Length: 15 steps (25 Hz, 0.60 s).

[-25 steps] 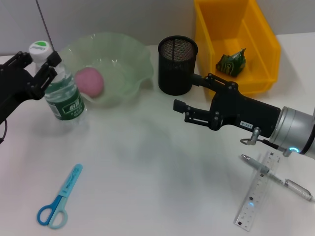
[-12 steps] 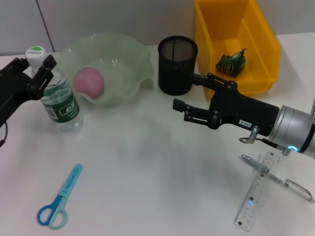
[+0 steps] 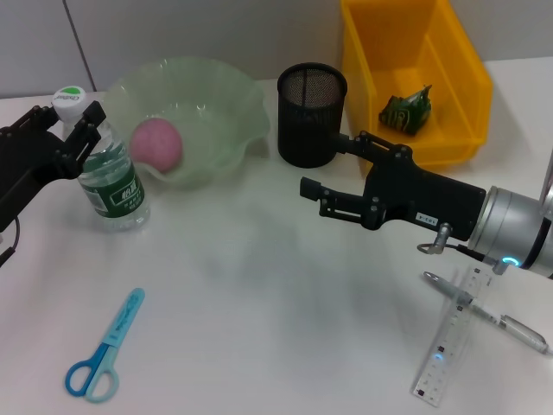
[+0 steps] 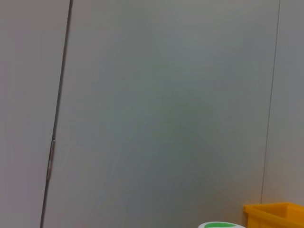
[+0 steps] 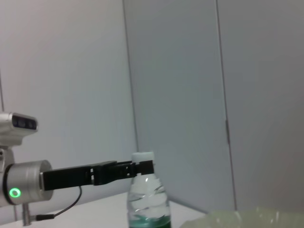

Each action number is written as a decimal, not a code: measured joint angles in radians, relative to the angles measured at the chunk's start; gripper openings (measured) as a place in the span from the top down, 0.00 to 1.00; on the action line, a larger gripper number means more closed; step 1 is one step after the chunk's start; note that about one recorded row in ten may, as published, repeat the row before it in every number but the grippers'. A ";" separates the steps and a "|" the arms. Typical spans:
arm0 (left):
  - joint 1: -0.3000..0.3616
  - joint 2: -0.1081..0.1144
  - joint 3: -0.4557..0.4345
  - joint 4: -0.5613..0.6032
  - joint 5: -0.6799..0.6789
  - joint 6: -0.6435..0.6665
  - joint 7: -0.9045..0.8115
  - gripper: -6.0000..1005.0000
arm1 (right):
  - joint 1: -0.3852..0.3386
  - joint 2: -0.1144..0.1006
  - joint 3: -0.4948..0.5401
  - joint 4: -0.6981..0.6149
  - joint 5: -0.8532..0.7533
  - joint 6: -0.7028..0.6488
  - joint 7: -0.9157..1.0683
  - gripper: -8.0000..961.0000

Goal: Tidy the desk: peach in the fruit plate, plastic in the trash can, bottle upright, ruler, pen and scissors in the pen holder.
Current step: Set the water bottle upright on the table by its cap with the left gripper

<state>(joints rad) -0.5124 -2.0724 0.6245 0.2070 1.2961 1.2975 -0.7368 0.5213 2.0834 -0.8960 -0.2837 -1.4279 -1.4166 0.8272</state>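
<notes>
No legible text — bottle [image 3: 111,177] label, ruler [image 3: 448,350] marks & right arm sticker too small to read.

**Left tool clamped at far left, right arm stretched to centre**

The left tool [image 3: 67,130] reaches in from the left edge, its black fingers [image 3: 91,117] closed on the neck of the bottle [image 3: 108,177], just under the cap. The right arm enters from the right edge, forearm low over the tabletop [image 3: 259,328]. The right tool [image 3: 328,169] points leftward, its fingers spread apart and holding nothing.
</notes>
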 joint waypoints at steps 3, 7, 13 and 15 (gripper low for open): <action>0.000 0.000 0.000 -0.001 0.000 -0.001 0.000 0.54 | 0.003 -0.003 -0.012 -0.010 -0.028 -0.001 0.036 0.13; 0.000 0.000 0.000 -0.002 0.000 -0.003 0.000 0.54 | -0.007 -0.004 -0.017 -0.096 -0.134 -0.011 0.153 0.13; 0.002 0.000 0.000 -0.002 0.001 -0.008 -0.002 0.54 | -0.014 -0.005 -0.017 -0.184 -0.241 -0.013 0.256 0.13; 0.002 0.000 0.000 -0.002 0.003 -0.008 -0.003 0.54 | -0.020 -0.005 -0.017 -0.214 -0.267 -0.013 0.282 0.13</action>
<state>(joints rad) -0.5099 -2.0725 0.6243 0.2054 1.2988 1.2896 -0.7398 0.5012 2.0785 -0.9130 -0.4980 -1.6945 -1.4294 1.1092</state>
